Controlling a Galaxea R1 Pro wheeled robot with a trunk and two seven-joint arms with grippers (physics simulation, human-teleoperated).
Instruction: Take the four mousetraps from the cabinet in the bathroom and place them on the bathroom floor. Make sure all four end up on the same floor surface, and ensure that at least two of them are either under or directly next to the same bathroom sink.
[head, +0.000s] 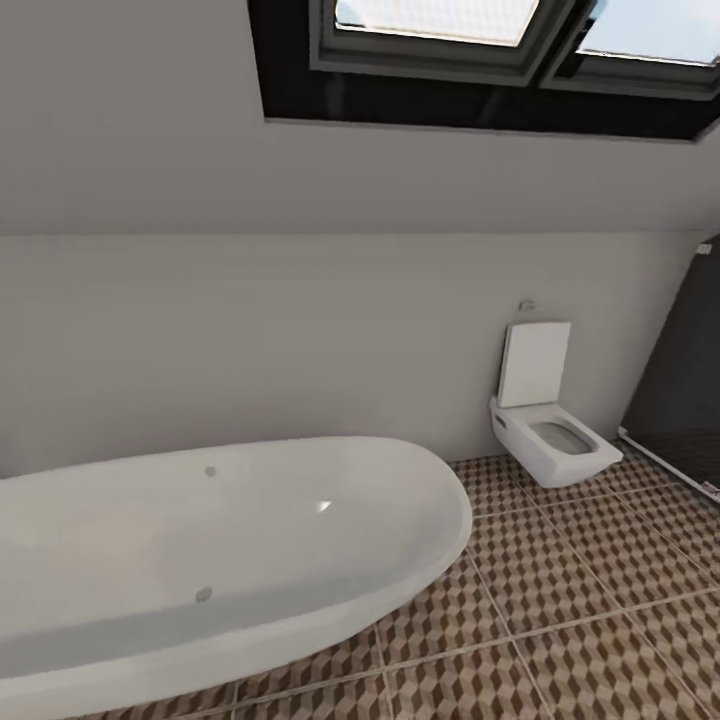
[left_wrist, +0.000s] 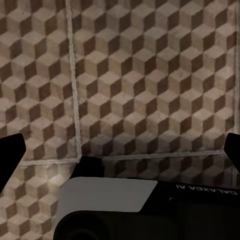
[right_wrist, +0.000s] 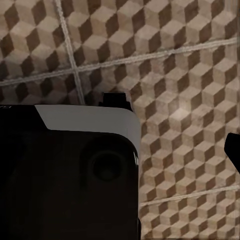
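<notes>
Fingers first: on my left arm, two dark fingertips (left_wrist: 11, 152) show at the opposite edges of the left wrist view, spread wide with nothing between them but the bathroom floor (left_wrist: 150, 75) below. On my right arm only one dark fingertip (right_wrist: 232, 150) peeks in at the edge of the right wrist view, so I cannot tell how far those fingers stand apart; nothing shows in their grip. Part of my own base, black with a pale grey panel (right_wrist: 90, 122), sits over the tiles in that view, and a similar grey-and-black part (left_wrist: 107, 195) with mirrored lettering lies low in the left wrist view.

From my head I look over a long white oval bathtub (head: 200, 560) that stands on the bathroom floor (head: 590, 620), with its brown, beige and cream cube-patterned tiles and pale grout lines. Beyond the tub's rounded end, against the pale wall, hangs a white square toilet (head: 550, 440) with its lid raised upright. A dark panel (head: 685, 380) leans at the far right, near the toilet. Above, a dark-framed skylight (head: 480, 50) is set into the sloping ceiling, bright panes showing through it
</notes>
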